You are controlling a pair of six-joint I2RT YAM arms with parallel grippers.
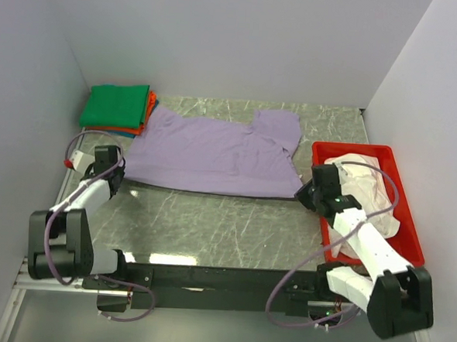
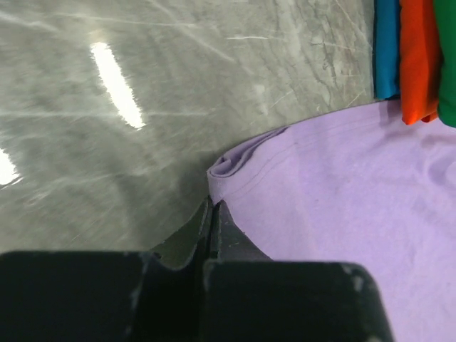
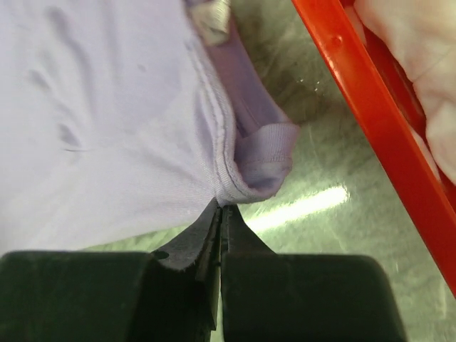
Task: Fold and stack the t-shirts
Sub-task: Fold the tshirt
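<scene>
1. Lavender t-shirt [image 1: 214, 155] lies spread on the marbled table [image 1: 225, 233], stretched between the two grippers along its near edge.
2. The left gripper [image 2: 212, 208] has its fingers pressed together on the shirt's near left corner. The hem bunches into a small fold right at the fingertips.
3. From those fingers the lavender cloth runs ahead and to the right, while bare table lies to their left.
4. Far ahead and to the right of the left fingers is a folded stack: a green t-shirt [image 1: 116, 104] on top, an orange-red t-shirt [image 2: 419, 57] under it and a blue t-shirt [image 2: 386, 50] at the bottom. The edge of the stack meets the lavender cloth.
5. The right gripper [image 3: 219, 208] is likewise pinched shut on the shirt's hem at the near right corner, where the fabric doubles over into a thick fold just ahead of the tips.
6. Left of the right fingers and ahead of them the lavender cloth lies fairly flat with a few creases. A small white label [image 3: 212, 20] shows farther ahead, near the edge of the fold.
7. Right of those fingers the rim of the red tray [image 3: 370, 121] runs diagonally, with a strip of bare table between it and the folded corner.
8. Beyond that rim, inside the tray, a pale pinkish-white t-shirt [image 1: 364, 170] lies crumpled.
</scene>
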